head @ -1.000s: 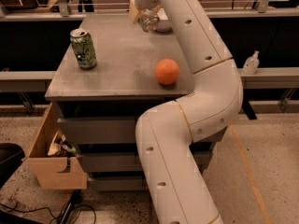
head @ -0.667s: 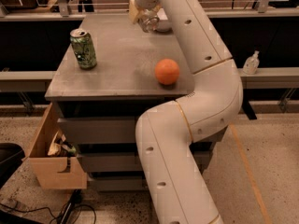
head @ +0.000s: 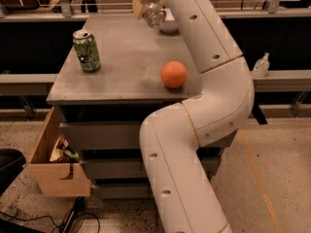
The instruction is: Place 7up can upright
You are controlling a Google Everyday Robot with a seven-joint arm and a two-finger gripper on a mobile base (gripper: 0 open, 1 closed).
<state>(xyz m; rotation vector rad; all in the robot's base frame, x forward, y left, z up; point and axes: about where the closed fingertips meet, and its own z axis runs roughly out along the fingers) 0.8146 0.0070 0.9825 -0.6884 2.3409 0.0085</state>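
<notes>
Gripper (head: 149, 8) hanging over the far edge of the grey table (head: 121, 57)
It looks to be clamping the silvery 7up can (head: 156, 15) just above the surface; the green can (head: 86, 51) is standing at the left, and the orange ball (head: 173, 74) is sitting front-right.

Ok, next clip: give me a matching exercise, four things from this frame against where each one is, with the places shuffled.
Things
1. green patterned can
2. orange ball
3. 7up can
4. open box

Places
A. front right of the table, beside the arm
B. on the floor, left of the table
C. standing upright on the table's left side
D. at the hand, over the table's far edge

Pairs: 1-C, 2-A, 3-D, 4-B
</notes>
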